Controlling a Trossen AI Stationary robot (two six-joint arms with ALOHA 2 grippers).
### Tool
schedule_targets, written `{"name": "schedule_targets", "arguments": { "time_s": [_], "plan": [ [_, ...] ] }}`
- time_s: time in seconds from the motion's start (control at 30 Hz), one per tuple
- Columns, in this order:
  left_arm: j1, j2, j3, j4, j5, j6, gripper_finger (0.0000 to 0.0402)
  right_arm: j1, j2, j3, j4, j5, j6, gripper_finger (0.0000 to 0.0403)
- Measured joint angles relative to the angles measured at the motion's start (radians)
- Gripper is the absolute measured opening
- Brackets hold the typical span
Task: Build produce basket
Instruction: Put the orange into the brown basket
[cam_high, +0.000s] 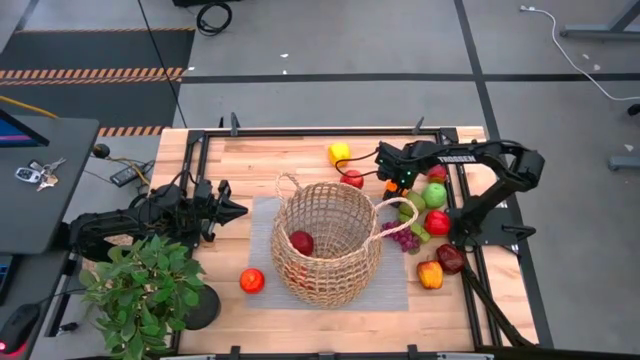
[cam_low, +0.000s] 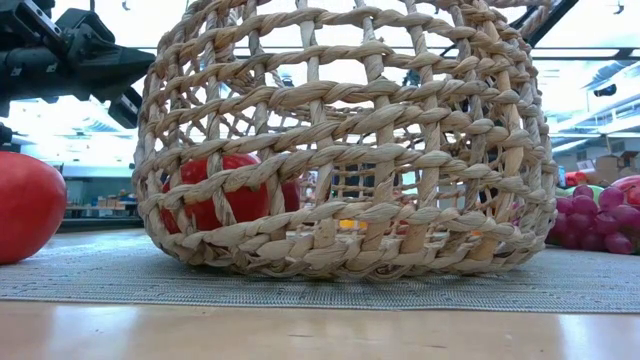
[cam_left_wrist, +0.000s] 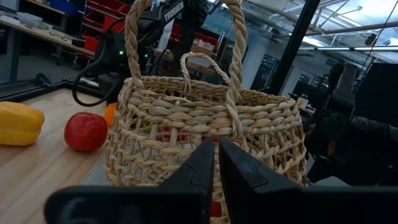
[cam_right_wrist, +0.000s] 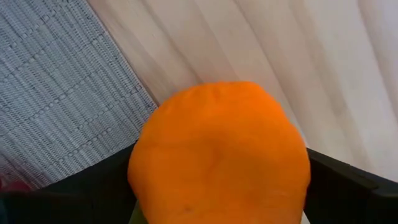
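Observation:
The tan wicker basket (cam_high: 330, 240) stands upright on a grey mat (cam_high: 262, 228) at mid-table, with two red fruits (cam_high: 301, 242) lying inside on its bottom. My right gripper (cam_high: 394, 184) points down, open, just right of the basket's far rim. An orange (cam_right_wrist: 217, 155) sits on the table between its two fingers (cam_right_wrist: 348, 183). More produce lies under the right arm: green apples (cam_high: 435, 195), a red apple (cam_high: 437, 222), purple grapes (cam_high: 405, 238), a dark red fruit (cam_high: 450, 258) and an orange pepper (cam_high: 430, 274). My left gripper (cam_high: 238, 210) waits shut, left of the basket. My right gripper comes at the orange from above, one finger on each side of it. The orange hides both fingertips in the right wrist view, so I cannot tell whether they touch it. The orange rests where the wood meets the mat's edge (cam_right_wrist: 130, 93).
A yellow pepper (cam_high: 339, 153) and a red fruit (cam_high: 352, 179) lie beyond the basket. A red apple (cam_high: 252, 281) lies near its left front. A potted green plant (cam_high: 145, 290) stands at the near left corner. A black frame (cam_high: 320, 131) borders the table.

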Motion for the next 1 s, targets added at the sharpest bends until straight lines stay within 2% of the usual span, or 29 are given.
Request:
{"name": "schedule_targets", "arguments": {
  "time_s": [0.27, 0.47, 0.73, 1.0],
  "plan": [
    [0.0, 0.0, 0.0, 0.0, 0.0, 0.0, 0.0032, -0.009, -0.012, 0.0, -0.006, 0.0, 0.0, 0.0328],
    [0.0, 0.0, 0.0, 0.0, 0.0, 0.0, 0.0028, -0.02, -0.012, 0.041, -0.044, -0.004, 0.0, 0.0321],
    [0.0, 0.0, 0.0, 0.0, 0.0, 0.0, 0.0035, -0.021, -0.012, 0.181, -0.124, -0.004, -0.015, 0.0321],
    [0.0, 0.0, 0.0, 0.0, 0.0, 0.0, 0.0028, -0.01, -0.02, 0.403, -0.243, -0.004, -0.019, 0.0324]
  ]
}}
